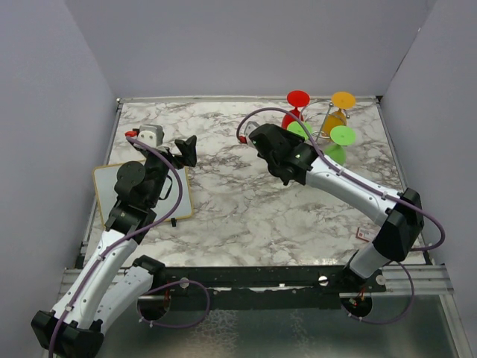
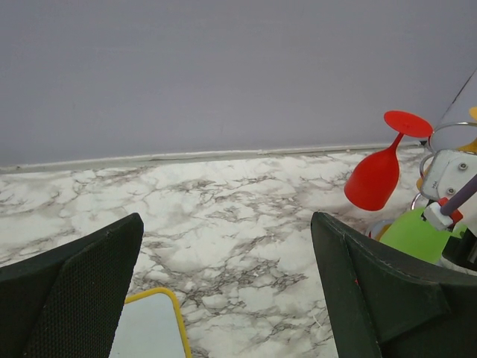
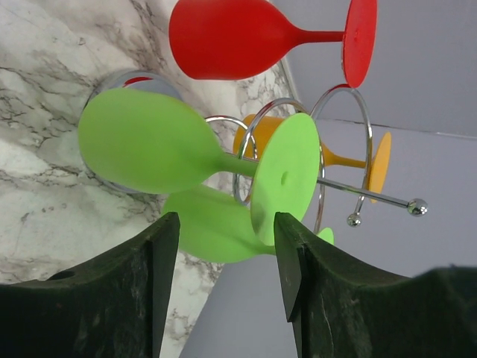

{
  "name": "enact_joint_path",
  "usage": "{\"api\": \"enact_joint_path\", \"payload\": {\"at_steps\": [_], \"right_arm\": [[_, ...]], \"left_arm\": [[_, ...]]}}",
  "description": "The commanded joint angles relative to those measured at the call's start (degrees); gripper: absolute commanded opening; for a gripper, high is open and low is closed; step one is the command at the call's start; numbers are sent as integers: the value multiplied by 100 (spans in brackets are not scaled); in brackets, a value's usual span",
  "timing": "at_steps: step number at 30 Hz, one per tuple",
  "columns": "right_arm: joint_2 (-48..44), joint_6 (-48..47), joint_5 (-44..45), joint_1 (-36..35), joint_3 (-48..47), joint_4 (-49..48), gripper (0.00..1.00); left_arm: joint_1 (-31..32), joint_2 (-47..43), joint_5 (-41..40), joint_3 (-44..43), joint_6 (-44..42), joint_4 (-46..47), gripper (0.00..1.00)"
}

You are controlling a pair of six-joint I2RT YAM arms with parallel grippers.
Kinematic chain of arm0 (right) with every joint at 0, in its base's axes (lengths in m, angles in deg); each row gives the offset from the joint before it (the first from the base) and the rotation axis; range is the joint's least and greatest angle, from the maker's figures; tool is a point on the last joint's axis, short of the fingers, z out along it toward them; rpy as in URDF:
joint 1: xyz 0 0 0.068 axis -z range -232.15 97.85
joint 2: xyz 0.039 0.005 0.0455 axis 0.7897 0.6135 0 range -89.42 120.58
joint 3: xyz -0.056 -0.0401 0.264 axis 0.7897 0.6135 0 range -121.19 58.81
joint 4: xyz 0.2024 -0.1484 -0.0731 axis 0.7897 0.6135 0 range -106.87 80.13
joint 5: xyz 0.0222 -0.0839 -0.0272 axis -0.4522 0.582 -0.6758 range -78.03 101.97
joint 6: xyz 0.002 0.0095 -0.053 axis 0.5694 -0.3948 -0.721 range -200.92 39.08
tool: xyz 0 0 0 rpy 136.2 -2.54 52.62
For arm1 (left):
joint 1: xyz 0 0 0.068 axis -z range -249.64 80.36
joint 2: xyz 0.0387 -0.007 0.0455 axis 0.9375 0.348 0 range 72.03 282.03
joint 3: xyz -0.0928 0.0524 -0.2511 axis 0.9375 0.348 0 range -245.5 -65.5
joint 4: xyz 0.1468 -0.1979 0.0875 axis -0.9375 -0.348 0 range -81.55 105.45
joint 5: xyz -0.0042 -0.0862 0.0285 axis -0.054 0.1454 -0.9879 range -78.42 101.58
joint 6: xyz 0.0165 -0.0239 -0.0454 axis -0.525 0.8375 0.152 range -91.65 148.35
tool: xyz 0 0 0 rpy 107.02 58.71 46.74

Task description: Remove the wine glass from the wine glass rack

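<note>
Right end effector [image 3: 227, 224] is about half open and holding nothing. The wine glass rack [image 3: 370, 195] stands straight ahead of it on the marble desk [image 1: 238, 201], with four glasses hanging bowl-down from its wire loops. The near green wine glass [image 3: 141, 145] is the closest thing in front of me. Its round foot sits in line with the gap between my fingers [image 3: 160, 283], just past the tips, and its bowl is off past my left-hand finger. Can't tell from the wrist view if anything touches; it looks apart. The second green wine glass [image 3: 205, 227] hangs right behind the gap between the fingertips and is partly hidden by them. The red wine glass [image 3: 223, 37] is farther ahead on the rack's far side. The orange wine glass [image 3: 381, 164] is behind the green foot, mostly covered. The rack's round silver base shows behind the green bowl. Left end effector [image 2: 227, 224] is spread with nothing between the fingers. It is held above the desk, well apart from the rack, which is ahead and off to its right. A yellow-edged white board [image 2: 149, 328] lies on the desk just below and beside its left finger.
</note>
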State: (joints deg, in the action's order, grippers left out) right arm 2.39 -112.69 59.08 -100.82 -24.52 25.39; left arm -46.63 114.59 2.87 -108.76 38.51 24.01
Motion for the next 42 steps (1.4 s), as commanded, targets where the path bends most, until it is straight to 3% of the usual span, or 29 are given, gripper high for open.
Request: {"api": "enact_joint_path", "payload": {"at_steps": [1, 16, 42], "right_arm": [[-131, -396, 367, 48, 106, -754, 53], [-102, -777, 401, 222, 263, -1262, 46], [-168, -813, 334, 244, 282, -1227, 16]], "left_arm": [[31, -7, -164, -136, -19, 87, 97], [69, -37, -216, -149, -31, 63, 96], [86, -51, -219, -139, -59, 78, 96]]}}
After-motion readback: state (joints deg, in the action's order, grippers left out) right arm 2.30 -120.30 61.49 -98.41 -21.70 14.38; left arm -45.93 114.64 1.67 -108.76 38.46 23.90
